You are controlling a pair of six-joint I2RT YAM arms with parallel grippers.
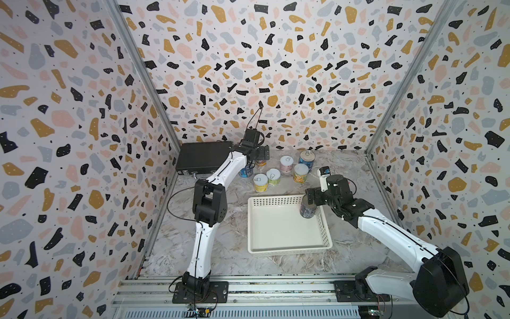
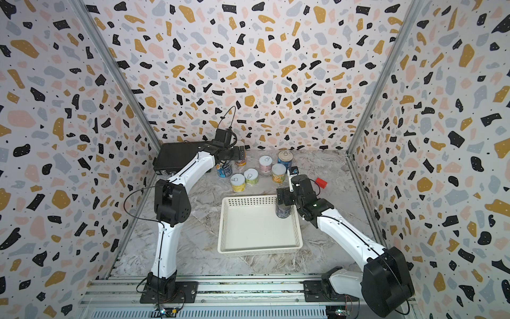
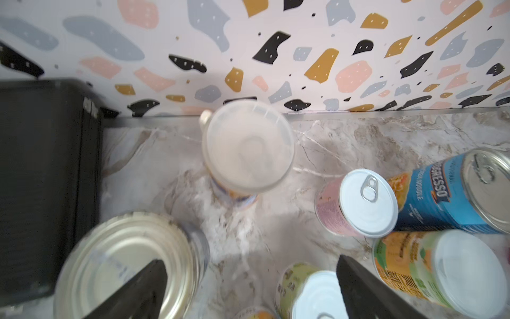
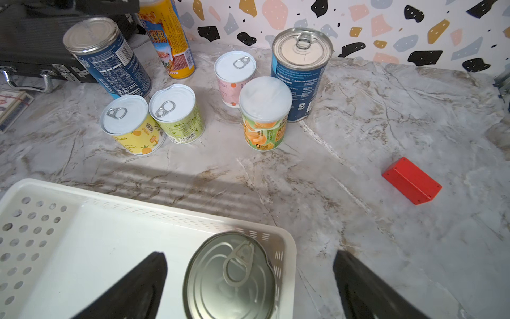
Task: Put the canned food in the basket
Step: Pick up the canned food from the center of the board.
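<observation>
One dark can (image 4: 220, 287) stands in a corner of the basket (image 4: 33, 218), untouched below the fingers of the wide-open right gripper (image 4: 249, 256). Beyond the basket, the left gripper (image 3: 249, 261) is also spread wide, holding nothing.

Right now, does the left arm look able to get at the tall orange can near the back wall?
Probably yes. The open left gripper hovers near the tall orange can, with nothing in between.
</observation>
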